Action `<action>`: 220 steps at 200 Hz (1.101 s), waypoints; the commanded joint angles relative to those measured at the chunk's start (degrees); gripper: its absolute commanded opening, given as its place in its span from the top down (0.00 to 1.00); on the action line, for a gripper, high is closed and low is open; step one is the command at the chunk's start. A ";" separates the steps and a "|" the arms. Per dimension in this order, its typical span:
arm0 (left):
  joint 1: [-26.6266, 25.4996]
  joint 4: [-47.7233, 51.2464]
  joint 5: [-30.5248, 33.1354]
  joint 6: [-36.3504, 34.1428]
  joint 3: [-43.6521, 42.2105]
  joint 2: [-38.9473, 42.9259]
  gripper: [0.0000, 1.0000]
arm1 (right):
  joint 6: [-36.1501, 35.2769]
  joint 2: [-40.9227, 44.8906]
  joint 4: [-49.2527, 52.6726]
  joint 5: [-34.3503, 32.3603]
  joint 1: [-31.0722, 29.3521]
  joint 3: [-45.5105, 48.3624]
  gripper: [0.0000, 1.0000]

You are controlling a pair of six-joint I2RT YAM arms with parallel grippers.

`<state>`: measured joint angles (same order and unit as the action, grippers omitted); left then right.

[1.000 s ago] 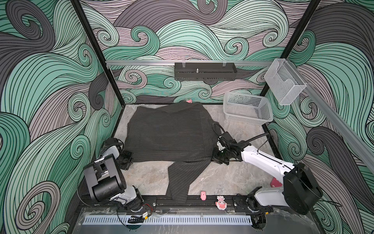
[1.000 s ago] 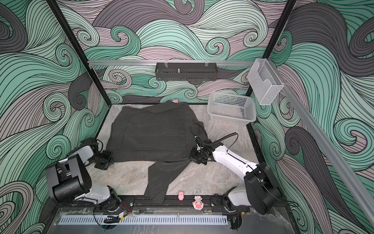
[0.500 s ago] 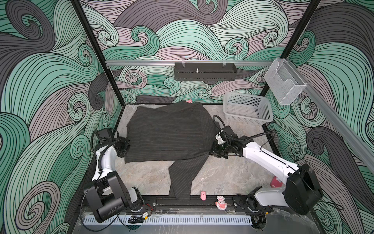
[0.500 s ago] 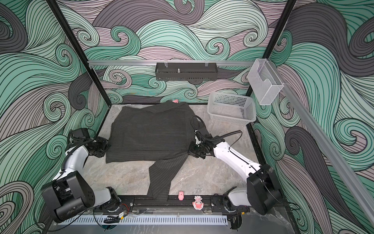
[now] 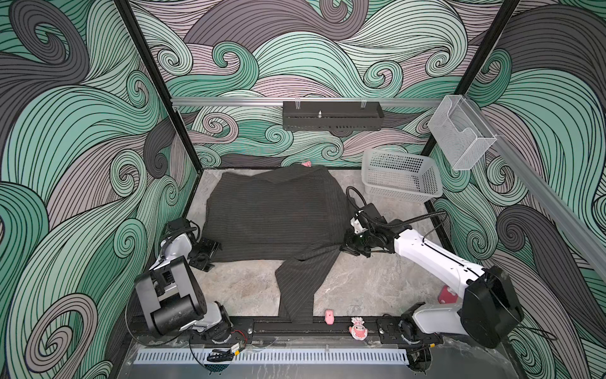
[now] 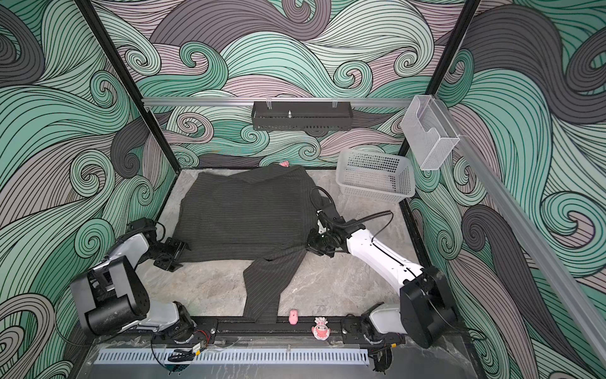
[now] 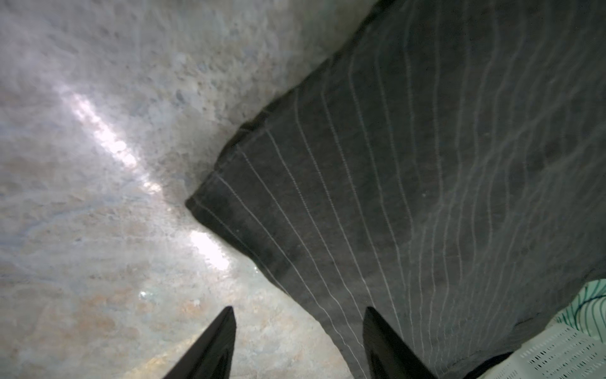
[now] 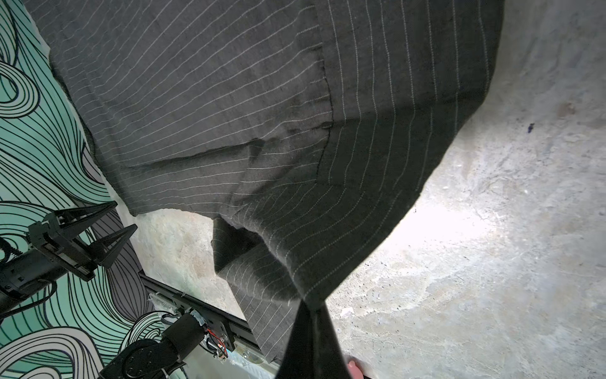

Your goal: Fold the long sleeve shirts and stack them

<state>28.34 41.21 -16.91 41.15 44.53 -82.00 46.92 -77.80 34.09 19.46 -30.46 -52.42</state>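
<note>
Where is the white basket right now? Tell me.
In both top views the white basket sits at the table's far right corner, just right of the shirt and beyond the right gripper.

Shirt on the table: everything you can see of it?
Dark charcoal shirt with thin pale pinstripes, woven-looking cloth, spread mostly flat across the back of the table. One sleeve trails toward the front rail. The right gripper is shut on a pinch of cloth at its right edge, lifting it slightly; the open left gripper sits at its near-left corner, gripping nothing.
</note>
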 commanded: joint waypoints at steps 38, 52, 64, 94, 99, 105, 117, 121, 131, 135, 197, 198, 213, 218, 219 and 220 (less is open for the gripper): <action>-0.65 -3.86 3.52 1.88 -0.08 -6.42 0.54 | -0.77 -1.70 -3.01 2.50 1.34 2.11 1.00; -0.76 -3.69 4.35 2.26 0.91 -7.36 0.62 | -0.95 -2.04 -3.15 3.04 1.91 2.33 1.00; -0.75 -3.74 5.22 2.53 1.75 -7.65 0.67 | -1.12 -2.11 -3.23 3.30 2.22 2.36 1.00; -1.02 -4.22 5.84 3.23 3.81 -8.17 0.83 | -1.39 -2.27 -3.15 3.75 2.93 2.41 1.00; -1.13 -4.05 5.77 3.22 4.18 -8.39 0.85 | -1.39 -2.27 -3.17 3.88 2.99 2.41 1.00; -1.18 -3.76 5.68 3.16 4.56 -8.71 0.88 | -1.39 -2.26 -3.21 3.96 3.12 2.42 1.00; -1.28 -3.59 5.14 2.99 4.90 -8.48 0.94 | -1.45 -2.10 -3.00 4.06 3.32 2.26 1.00; -1.28 -3.59 4.93 2.89 4.96 -8.29 0.96 | -1.48 -2.03 -2.89 4.08 3.38 2.05 1.00; -1.27 -3.26 4.32 2.67 5.24 -7.26 1.00 | -1.73 -1.83 -2.22 3.95 3.49 1.42 1.00; -1.29 -2.96 4.14 2.54 5.28 -6.74 1.00 | -1.82 -1.68 -1.99 3.96 3.62 1.12 1.00; -1.36 4.21 1.35 0.87 12.52 2.87 1.00 | -2.88 -0.35 2.31 3.08 3.80 -5.63 1.00; -1.40 4.26 1.31 0.87 12.65 2.88 1.00 | -2.93 -0.39 2.35 3.06 3.82 -5.74 1.00; -1.40 3.93 0.36 1.07 14.17 2.54 1.00 | -3.14 -1.48 2.74 2.53 3.91 -7.48 1.00; -1.42 3.73 0.06 1.36 14.62 2.00 1.00 | -3.22 -1.95 2.79 2.43 4.00 -8.00 1.00; -1.43 3.63 0.00 1.37 14.75 1.88 1.00 | -3.23 -2.11 2.77 2.38 4.00 -8.11 1.00; -1.44 3.58 -0.07 1.38 14.86 1.77 1.00 | -3.23 -2.23 2.75 2.36 4.00 -8.21 1.00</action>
<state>27.22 42.41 -15.07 42.81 56.16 -79.57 44.91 -79.22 34.57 22.96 -27.03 -57.14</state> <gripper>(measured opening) 0.048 0.047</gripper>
